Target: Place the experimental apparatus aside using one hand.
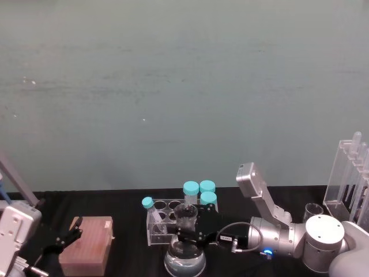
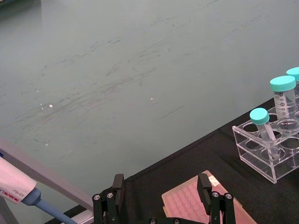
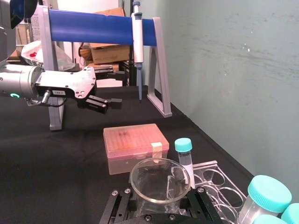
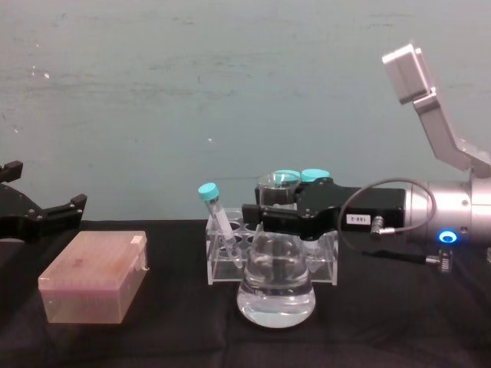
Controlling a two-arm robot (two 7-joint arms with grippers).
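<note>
**One gripper on the flask neck**

Head view: right gripper (image 1: 185, 229) reaches in from the right, its black fingers either side of the flask (image 1: 185, 254) neck, near the front edge of the black table (image 1: 127, 202). Just behind the flask stands a clear rack (image 1: 167, 222) with teal-capped vials (image 1: 199, 190). Tall tube rack (image 1: 351, 179) stands at far right, small beaker (image 1: 313, 210) just beside it. Left gripper (image 1: 66, 239) hangs at lower left, close to a pink tip box (image 1: 87, 253).

Left wrist view: left gripper's fingers (image 2: 117, 189) stand apart, holding nothing, over the near end of the tip box (image 2: 196, 207). Vial rack (image 2: 271, 154) sits off to one side.

Right wrist view: flask mouth (image 3: 160, 179) sits between the right gripper's fingers (image 3: 198, 203), jaws closed against the neck. Beyond, the tip box (image 3: 133, 142), the left gripper (image 3: 100, 102) with jaws apart, and a pipette (image 3: 137, 46) hung on a blue stand (image 3: 98, 28).

Chest view: flask (image 4: 276, 295) rests on the table, some clear liquid in its base. Right gripper (image 4: 265, 215) clamps its neck from the right. Left gripper (image 4: 46, 215) hovers above the tip box (image 4: 96, 276), apart from it.
</note>
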